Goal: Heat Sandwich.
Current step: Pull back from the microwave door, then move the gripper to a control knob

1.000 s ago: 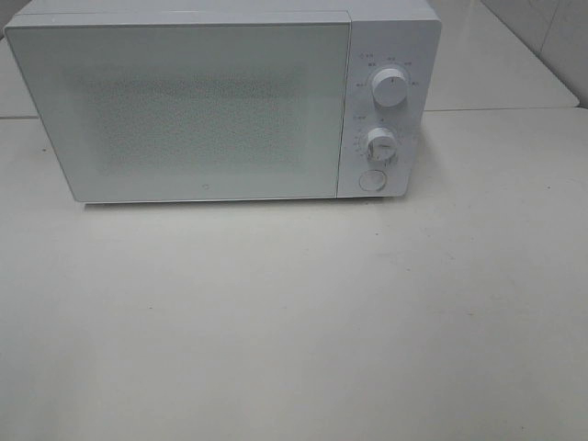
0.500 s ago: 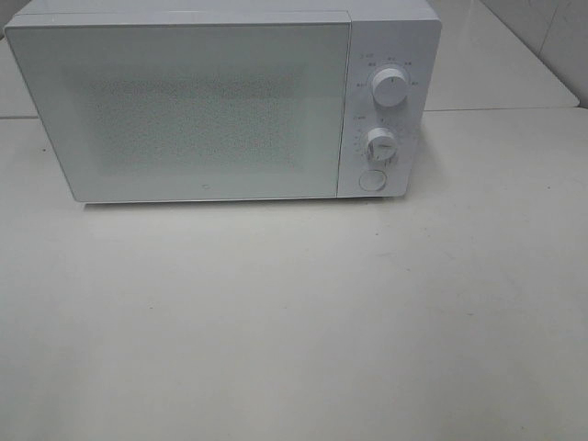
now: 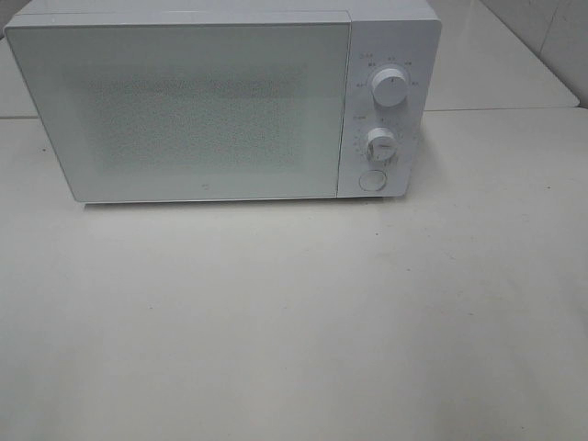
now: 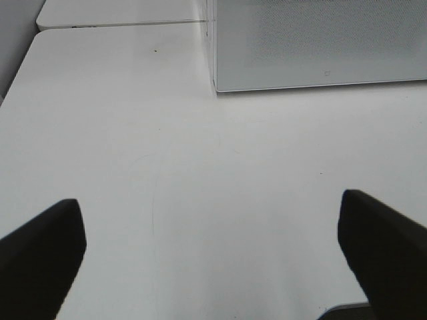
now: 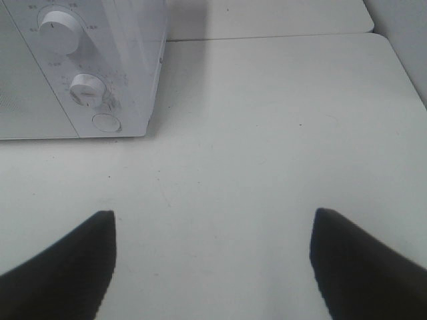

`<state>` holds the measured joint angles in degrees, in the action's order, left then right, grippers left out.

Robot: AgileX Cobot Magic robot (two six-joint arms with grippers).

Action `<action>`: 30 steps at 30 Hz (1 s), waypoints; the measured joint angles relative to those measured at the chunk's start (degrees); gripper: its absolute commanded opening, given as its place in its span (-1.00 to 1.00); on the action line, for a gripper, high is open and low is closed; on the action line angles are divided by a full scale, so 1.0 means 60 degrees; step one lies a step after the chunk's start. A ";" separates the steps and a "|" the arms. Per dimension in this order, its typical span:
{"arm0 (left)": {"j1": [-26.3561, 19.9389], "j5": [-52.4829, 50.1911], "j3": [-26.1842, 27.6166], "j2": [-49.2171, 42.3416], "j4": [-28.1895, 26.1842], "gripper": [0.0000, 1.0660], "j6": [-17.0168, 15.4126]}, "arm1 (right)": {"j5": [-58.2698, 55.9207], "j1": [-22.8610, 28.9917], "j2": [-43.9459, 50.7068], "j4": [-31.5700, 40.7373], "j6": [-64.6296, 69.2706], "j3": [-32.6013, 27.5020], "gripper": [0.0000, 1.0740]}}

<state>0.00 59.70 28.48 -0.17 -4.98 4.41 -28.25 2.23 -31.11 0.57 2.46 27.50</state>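
Observation:
The sandwich is out of view in every frame. A white microwave (image 3: 220, 101) stands at the back of the table with its door shut. On its right panel sit two round knobs (image 3: 390, 88) and a round button (image 3: 372, 180). The exterior view shows neither gripper. In the left wrist view my left gripper (image 4: 212, 227) is open above bare table, the microwave's lower left corner (image 4: 217, 87) ahead of it. My right gripper (image 5: 212, 243) is open too, over bare table with the microwave's knob panel (image 5: 87, 90) in front.
The white table (image 3: 294, 312) stretches in front of the microwave. A seam to a second table top (image 3: 496, 64) runs behind it on the right. In the left wrist view the table's edge (image 4: 20, 73) lies to one side.

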 measured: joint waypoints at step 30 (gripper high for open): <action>0.0000 0.0000 0.0000 0.0000 0.0000 0.82 0.0000 | 0.5481 0.0000 -0.4832 0.0000 0.0000 -0.0019 0.42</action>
<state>0.00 59.70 28.48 -0.17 -4.98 4.41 4.64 2.23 -60.10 0.57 2.46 27.39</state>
